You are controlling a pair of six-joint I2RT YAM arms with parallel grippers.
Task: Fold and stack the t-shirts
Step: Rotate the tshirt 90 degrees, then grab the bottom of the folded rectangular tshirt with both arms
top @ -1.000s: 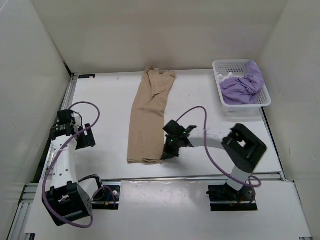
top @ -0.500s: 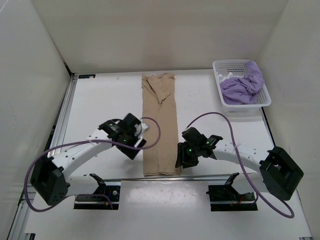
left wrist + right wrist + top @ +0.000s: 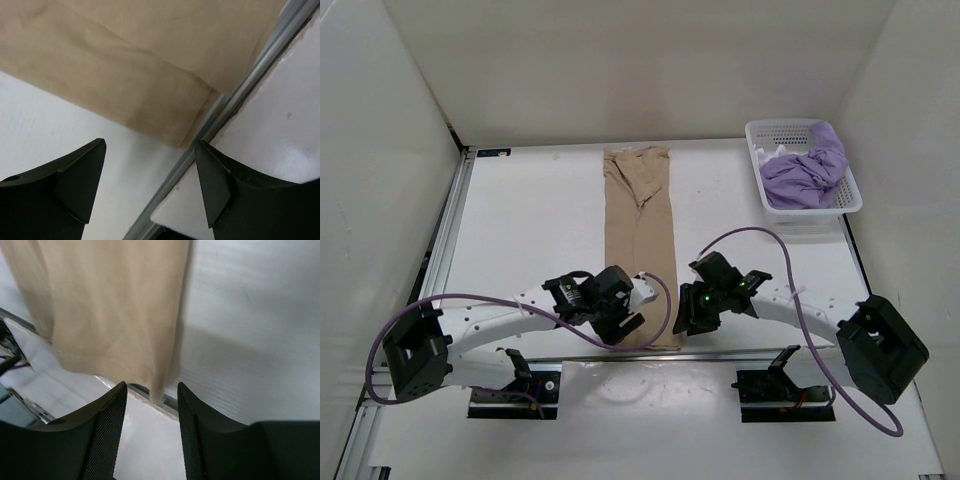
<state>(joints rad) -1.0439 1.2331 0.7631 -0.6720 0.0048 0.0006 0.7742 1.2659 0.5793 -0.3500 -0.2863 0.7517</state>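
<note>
Flanking the tan shirt point(image 3: 640, 230) on the counter point(image 3: 520, 220), left gripper point(image 3: 150, 145) and right gripper point(image 3: 151, 385), both released and empty.

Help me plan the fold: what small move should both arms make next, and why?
Probably lower and close both grippers on the near corners of the tan shirt: it lies as a long flat strip, and the left gripper and right gripper hover open at those corners.

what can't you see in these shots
Top view: near end of the tan folded cloth shirt, partly covered by the left pincer and right pincer.
Top view: the white cloth shirt, mostly buried under the lavender cloth shirt in the white perforated plastic basket.
Wrist views: the tan shirt's far end, cut off by the frame edge.
</note>
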